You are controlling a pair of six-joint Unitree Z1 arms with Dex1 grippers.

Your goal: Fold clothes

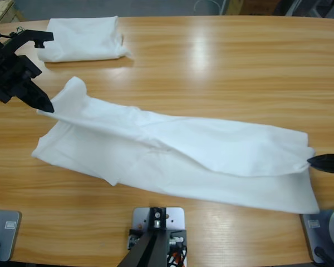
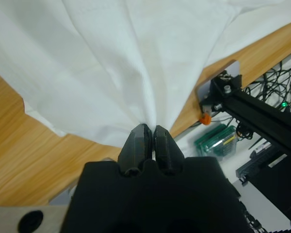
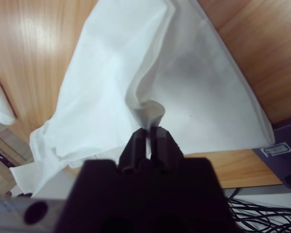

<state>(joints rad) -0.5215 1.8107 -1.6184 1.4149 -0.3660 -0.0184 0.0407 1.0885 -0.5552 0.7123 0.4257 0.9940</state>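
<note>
Black jaws of the left gripper point(image 1: 313, 162) at upper left are pinched shut on one end of the white T-shirt point(image 1: 178, 150). The right gripper point(image 1: 49, 107) at the right edge of the frame is likewise closed tight on a bunched fold at the other end. Held from both ends, the shirt lies stretched in a long band across the middle of the wooden table point(image 1: 211, 67), probably so one edge can be carried over for a fold. At the upper left, apart from it, a folded bundle point(image 1: 83, 38) rests on the table.
</note>
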